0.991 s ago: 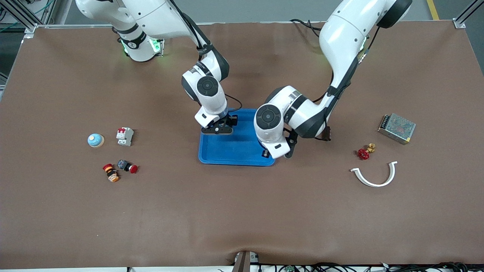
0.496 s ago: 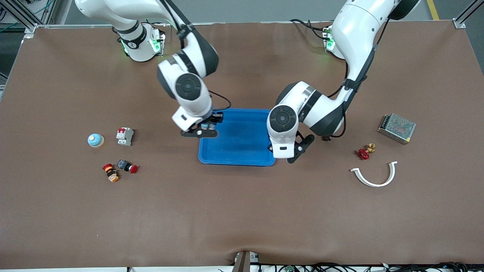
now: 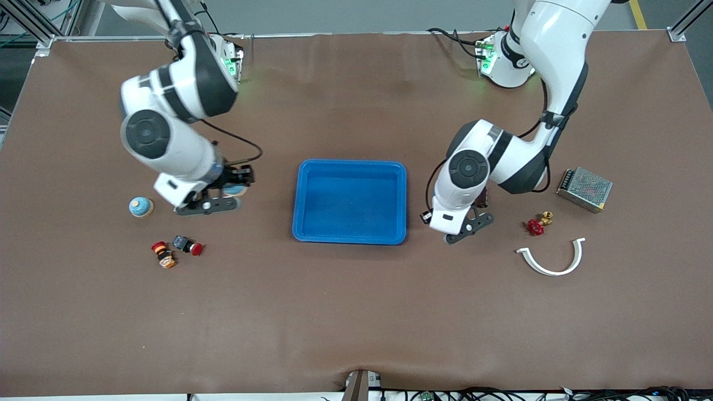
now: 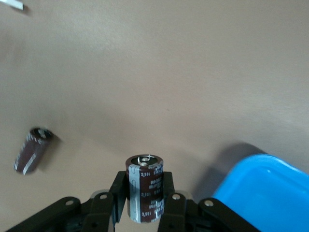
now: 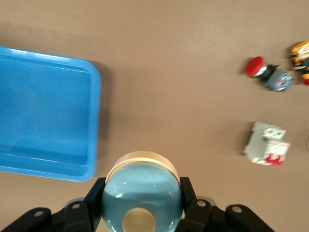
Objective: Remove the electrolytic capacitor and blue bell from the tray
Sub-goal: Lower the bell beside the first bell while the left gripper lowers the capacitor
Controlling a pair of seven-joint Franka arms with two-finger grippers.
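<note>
- Bench (image 3: 356,312) carries a blue tray (image 3: 350,234) at its middle.
- Right gripper (image 5: 141,212), jaws clamped on a blue bell (image 5: 142,197), hangs beside the tray toward the right arm's end.
- Left gripper (image 4: 145,205), jaws clamped on a brown capacitor (image 4: 144,186), hangs beside the tray toward the left arm's end.

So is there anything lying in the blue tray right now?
No, the blue tray shows only its bare blue floor in the front view.

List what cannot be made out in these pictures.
Breaker: front view, hidden under the right arm.
Held bell: right wrist view, lower part cut by the edge.
Held capacitor: left wrist view, print too small.
Loose capacitor: left wrist view, blurred.
</note>
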